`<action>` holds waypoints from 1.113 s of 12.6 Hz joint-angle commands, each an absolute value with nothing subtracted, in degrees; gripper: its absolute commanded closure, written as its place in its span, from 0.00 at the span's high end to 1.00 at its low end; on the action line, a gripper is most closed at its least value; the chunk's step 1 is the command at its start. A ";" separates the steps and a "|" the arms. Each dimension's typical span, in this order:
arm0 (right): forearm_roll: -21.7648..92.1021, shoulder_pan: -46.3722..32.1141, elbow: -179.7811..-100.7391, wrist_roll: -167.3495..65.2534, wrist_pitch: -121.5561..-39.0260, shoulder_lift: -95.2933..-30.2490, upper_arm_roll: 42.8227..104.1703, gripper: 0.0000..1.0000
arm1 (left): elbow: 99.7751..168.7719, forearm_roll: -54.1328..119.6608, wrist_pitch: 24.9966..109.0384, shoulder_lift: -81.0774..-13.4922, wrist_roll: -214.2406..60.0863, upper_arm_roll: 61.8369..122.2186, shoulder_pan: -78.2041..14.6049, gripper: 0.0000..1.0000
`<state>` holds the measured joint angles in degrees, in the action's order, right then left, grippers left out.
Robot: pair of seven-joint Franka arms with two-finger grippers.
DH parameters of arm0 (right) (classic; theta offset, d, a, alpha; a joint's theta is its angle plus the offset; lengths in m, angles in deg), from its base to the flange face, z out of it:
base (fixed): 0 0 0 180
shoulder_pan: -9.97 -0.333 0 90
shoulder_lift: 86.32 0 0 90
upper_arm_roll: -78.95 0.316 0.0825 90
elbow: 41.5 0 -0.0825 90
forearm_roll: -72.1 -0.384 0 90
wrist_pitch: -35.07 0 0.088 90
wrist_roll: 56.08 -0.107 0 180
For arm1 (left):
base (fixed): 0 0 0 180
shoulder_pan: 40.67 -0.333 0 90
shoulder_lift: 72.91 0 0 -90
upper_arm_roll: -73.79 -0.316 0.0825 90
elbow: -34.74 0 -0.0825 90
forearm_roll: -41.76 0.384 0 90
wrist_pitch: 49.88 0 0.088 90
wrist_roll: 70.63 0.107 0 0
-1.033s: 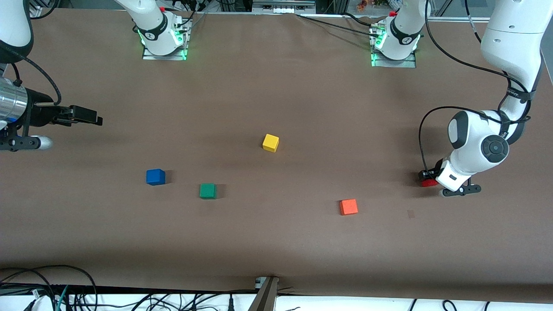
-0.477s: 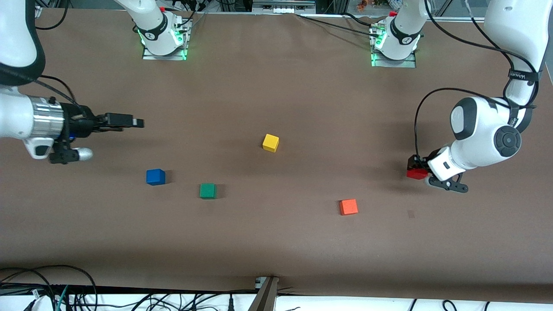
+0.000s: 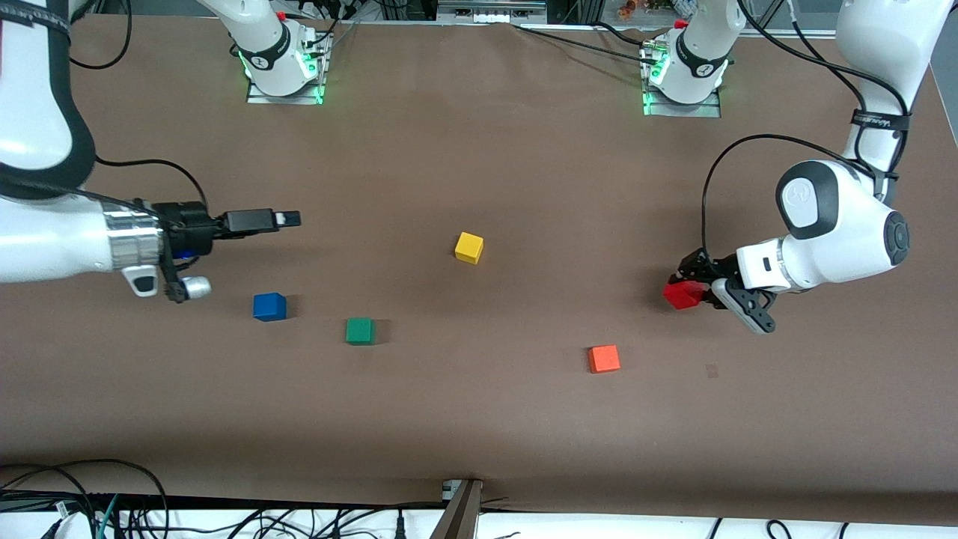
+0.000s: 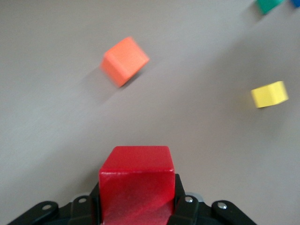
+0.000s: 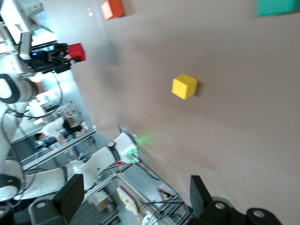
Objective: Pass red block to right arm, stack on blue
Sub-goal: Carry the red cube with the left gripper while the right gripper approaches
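Observation:
The red block point(image 3: 679, 295) is held off the table in my left gripper point(image 3: 690, 290), toward the left arm's end. In the left wrist view the black fingers press both sides of the red block point(image 4: 136, 180). My right gripper point(image 3: 289, 218) points sideways above the table, over bare table near the blue cube point(image 3: 269, 306), toward the right arm's end. The right wrist view shows its fingers point(image 5: 70, 196) wide apart and empty, with the red block point(image 5: 77, 52) small and distant. The blue cube sits alone on the table.
A yellow cube point(image 3: 468, 247) sits mid-table. A green cube point(image 3: 360, 330) lies beside the blue one. An orange cube point(image 3: 603, 358) lies nearer the front camera than the red block. Arm bases point(image 3: 283, 67) stand along the table's back edge.
My left gripper has lifted the red block off the table and carried it toward the table's middle. My right gripper has reached toward the middle, toward the left arm.

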<state>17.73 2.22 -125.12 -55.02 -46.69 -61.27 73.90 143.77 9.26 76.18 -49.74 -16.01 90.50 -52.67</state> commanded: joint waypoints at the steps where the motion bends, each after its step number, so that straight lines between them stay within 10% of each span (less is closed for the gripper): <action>1: 8.77 1.10 -124.38 -51.53 -46.15 -57.51 73.76 1.00 | 142.58 -2.14 75.45 -47.16 -3.26 92.07 -53.07 0.00; 14: -17.27 -10.24 -135.98 -38.59 -61.88 -51.69 73.76 1.00 | 132.74 -48.54 73.69 -31.43 56.03 106.57 -46.32 0.00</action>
